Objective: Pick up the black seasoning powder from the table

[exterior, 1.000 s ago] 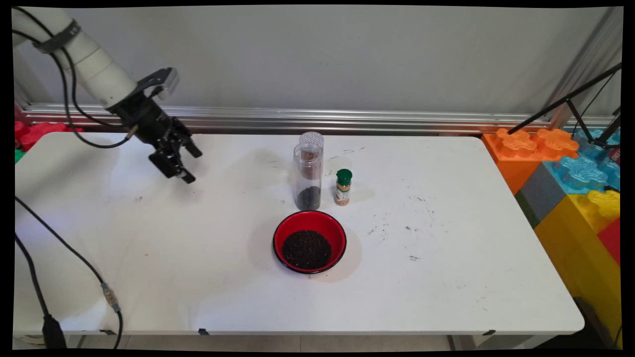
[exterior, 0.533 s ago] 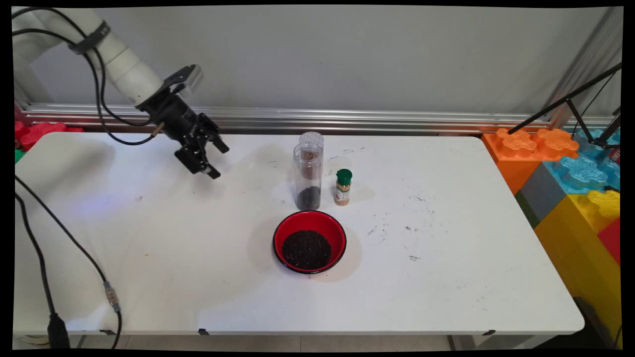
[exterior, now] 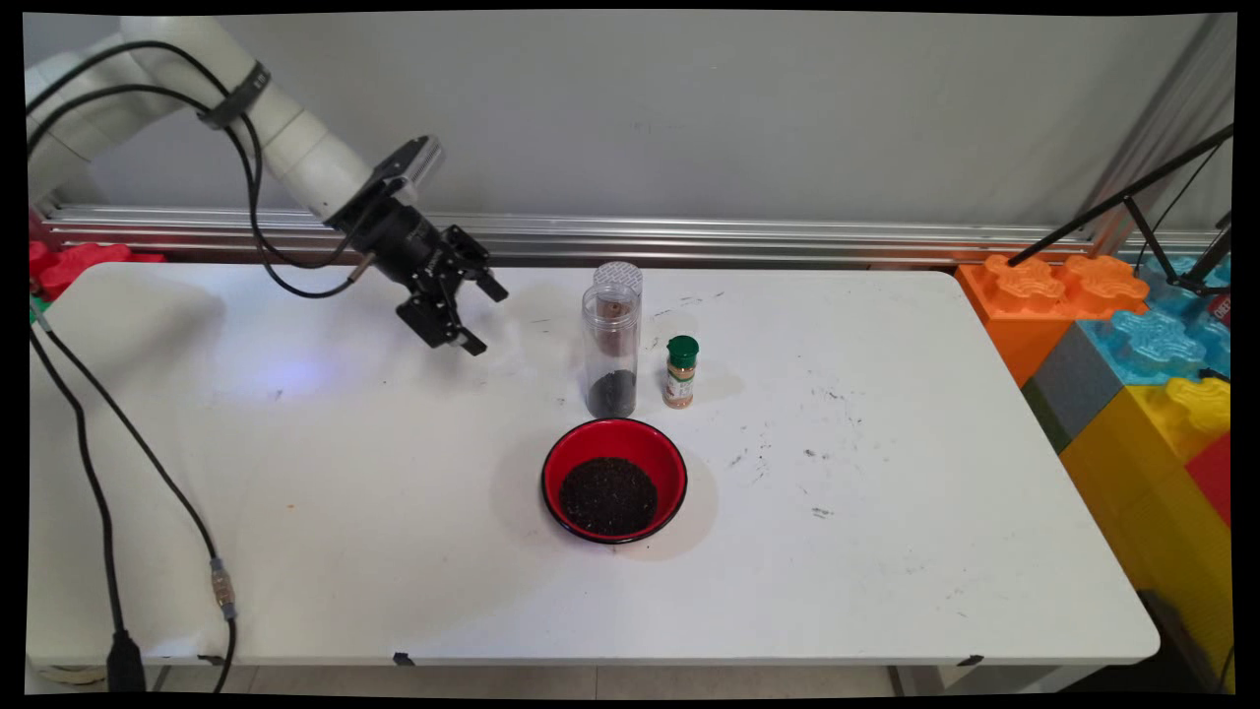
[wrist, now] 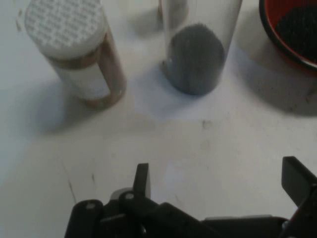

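Your gripper has swung right across the table toward the clear tube (dark grains at its bottom), jaws wide apart and holding nothing, well short of it.

White table carries a red bowl of dark grains. Just behind it stands a clear tall canister, a green-capped spice jar beside. Colourful big blocks sit right.

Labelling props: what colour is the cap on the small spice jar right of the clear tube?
Green cap on the spice jar; clearest in the main view.
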You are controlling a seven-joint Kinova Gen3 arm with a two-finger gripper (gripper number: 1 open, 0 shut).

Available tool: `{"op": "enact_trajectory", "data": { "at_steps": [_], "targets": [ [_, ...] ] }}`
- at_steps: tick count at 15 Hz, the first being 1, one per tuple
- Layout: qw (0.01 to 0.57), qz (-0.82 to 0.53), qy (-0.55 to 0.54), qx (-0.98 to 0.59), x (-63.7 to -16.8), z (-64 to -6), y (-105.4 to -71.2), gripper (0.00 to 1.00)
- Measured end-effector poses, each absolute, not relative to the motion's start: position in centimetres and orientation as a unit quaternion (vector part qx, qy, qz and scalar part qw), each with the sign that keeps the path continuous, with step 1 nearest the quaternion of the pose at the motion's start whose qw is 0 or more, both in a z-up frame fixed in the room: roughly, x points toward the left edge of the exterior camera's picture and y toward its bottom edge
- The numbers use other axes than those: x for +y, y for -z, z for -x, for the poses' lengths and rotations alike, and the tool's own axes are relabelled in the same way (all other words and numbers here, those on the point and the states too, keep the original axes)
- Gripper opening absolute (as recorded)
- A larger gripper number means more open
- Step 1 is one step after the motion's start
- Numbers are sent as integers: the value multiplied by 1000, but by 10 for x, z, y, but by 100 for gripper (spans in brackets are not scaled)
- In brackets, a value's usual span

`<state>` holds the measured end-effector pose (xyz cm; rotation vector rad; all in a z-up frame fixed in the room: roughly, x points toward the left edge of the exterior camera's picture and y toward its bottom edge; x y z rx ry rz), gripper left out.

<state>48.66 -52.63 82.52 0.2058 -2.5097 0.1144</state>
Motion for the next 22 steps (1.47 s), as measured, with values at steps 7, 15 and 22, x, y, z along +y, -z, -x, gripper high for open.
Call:
{"op": "enact_trajectory", "data": {
  "at_steps": [7, 15, 22],
  "targets": [
    [354, -59, -61, -931, -531, -469, -805, 100],
    [409, -64, -57, -909, -535, -455, -788, 100],
    [444, -52, -62, -892, -535, -452, -774, 100]
  ]
}}
